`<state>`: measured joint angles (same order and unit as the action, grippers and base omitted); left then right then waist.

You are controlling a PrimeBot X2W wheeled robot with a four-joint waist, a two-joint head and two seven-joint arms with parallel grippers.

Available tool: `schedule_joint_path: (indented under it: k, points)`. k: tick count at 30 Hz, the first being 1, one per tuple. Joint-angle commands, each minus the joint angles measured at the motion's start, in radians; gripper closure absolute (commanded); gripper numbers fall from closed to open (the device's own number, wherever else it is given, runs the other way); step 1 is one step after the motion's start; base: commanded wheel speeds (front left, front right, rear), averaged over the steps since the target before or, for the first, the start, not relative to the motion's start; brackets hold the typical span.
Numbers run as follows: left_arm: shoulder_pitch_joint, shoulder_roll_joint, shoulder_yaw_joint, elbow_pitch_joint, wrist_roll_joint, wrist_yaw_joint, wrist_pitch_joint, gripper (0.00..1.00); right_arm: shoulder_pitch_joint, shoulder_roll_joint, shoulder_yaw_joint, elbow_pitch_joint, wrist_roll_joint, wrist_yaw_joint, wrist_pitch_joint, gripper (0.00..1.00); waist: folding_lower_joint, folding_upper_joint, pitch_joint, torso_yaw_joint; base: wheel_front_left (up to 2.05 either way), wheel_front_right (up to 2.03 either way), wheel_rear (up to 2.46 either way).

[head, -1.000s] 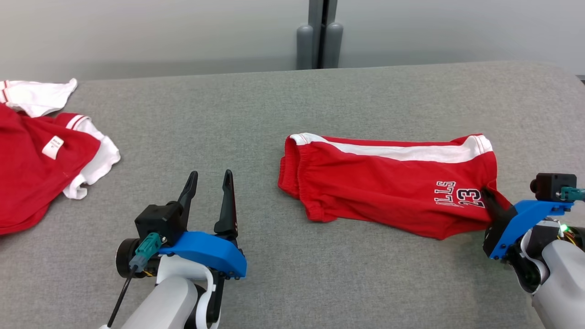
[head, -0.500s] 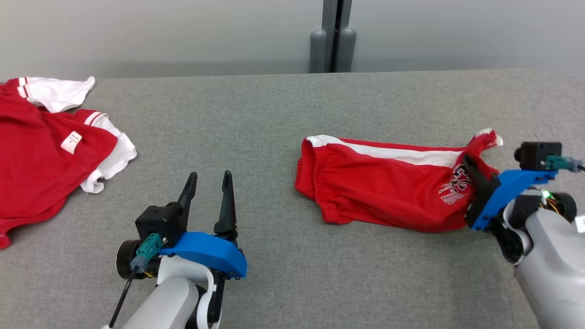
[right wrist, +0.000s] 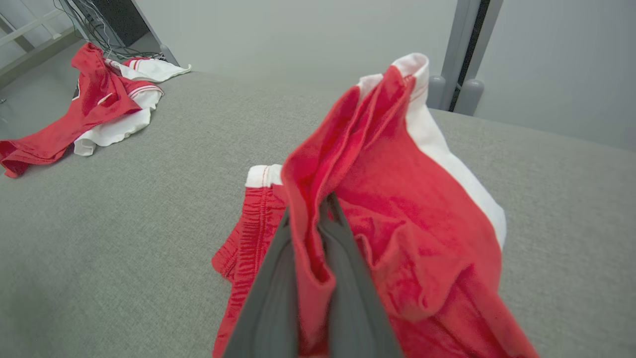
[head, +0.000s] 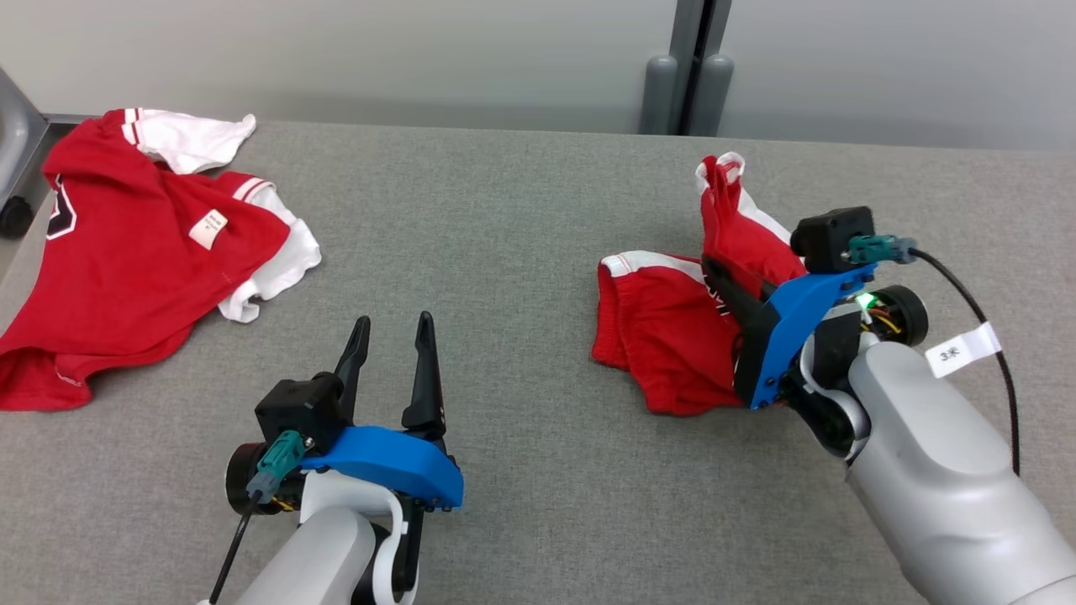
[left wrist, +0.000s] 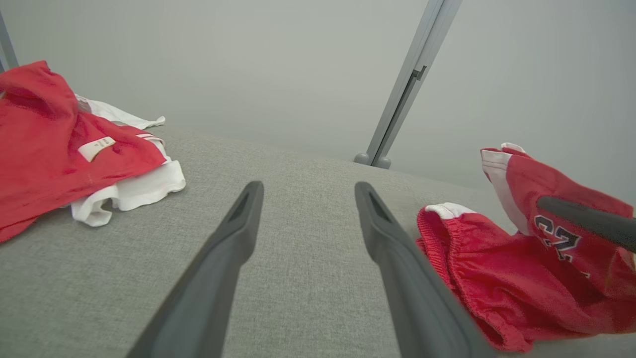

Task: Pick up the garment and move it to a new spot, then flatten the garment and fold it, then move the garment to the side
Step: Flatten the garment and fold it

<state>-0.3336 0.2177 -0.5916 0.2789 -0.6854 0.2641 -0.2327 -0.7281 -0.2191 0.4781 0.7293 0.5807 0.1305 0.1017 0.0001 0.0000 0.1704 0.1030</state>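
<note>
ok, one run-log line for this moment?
phase: folding | right hand: shut on red shorts, one end raised | left hand: open, empty | red shirt: lying far left

red-white shirt (head: pixel 143 252), grey table (head: pixel 504 218), grey post (head: pixel 683 34)

Soft, even light falls from overhead, bright but not harsh. The grey table (head: pixel 538 210) gives no glare, and its weave looks crisp in the head view. Shadows are faint: a pale smudge lies under the red shorts (head: pixel 664 336) on the side toward the table's near edge. A small green lamp (head: pixel 864 300) glows on the right arm (head: pixel 941 454). In the left wrist view the left gripper (left wrist: pixel 308 186) blurs close to the lens, and the wall post (left wrist: pixel 411 79) leans from wide-angle distortion. In the right wrist view the nearest cloth and the dark fingers (right wrist: pixel 348 298) of the right gripper (right wrist: pixel 325 206) go soft.
</note>
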Motion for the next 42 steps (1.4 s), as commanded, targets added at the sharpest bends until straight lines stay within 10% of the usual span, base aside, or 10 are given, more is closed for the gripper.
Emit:
schedule_joint_path:
  k: [1,12,13,15,28,42]
  points:
    - [-0.014,-0.001,0.005,0.001,0.002,-0.002,-0.008,0.0,-0.005,0.008,0.009,0.006,-0.009,0.0,0.006,1.0,-0.0001,0.0,0.009,0.012,0.0,0.0,0.0]
    - [-0.016,-0.014,0.016,0.021,0.001,-0.011,-0.021,0.0,0.007,0.024,0.123,0.039,-0.048,0.0,0.049,1.0,-0.0001,0.0,0.023,0.028,0.0,0.0,0.0]
    - [-0.015,-0.014,0.016,0.023,0.002,-0.011,-0.021,0.0,0.009,0.028,0.128,0.036,-0.044,0.0,0.048,0.8,-0.0001,0.0,0.022,0.025,0.0,0.0,0.0]
    - [-0.016,-0.013,0.016,0.025,0.002,-0.014,-0.023,0.0,0.013,0.035,0.143,0.023,-0.038,0.0,0.042,0.0,-0.0001,0.0,0.02,0.017,0.0,0.0,0.0]
    - [-0.016,-0.014,0.008,0.034,0.005,-0.013,-0.024,0.0,0.045,0.012,0.195,-0.116,-0.01,0.0,0.006,0.0,-0.0001,0.0,0.006,-0.025,0.0,0.0,0.0]
    - [-0.011,-0.01,-0.001,0.026,-0.002,-0.009,-0.021,0.0,0.055,-0.074,-0.021,-0.205,-0.073,0.0,-0.012,0.0,-0.0001,0.0,-0.003,-0.014,0.0,0.0,0.0]
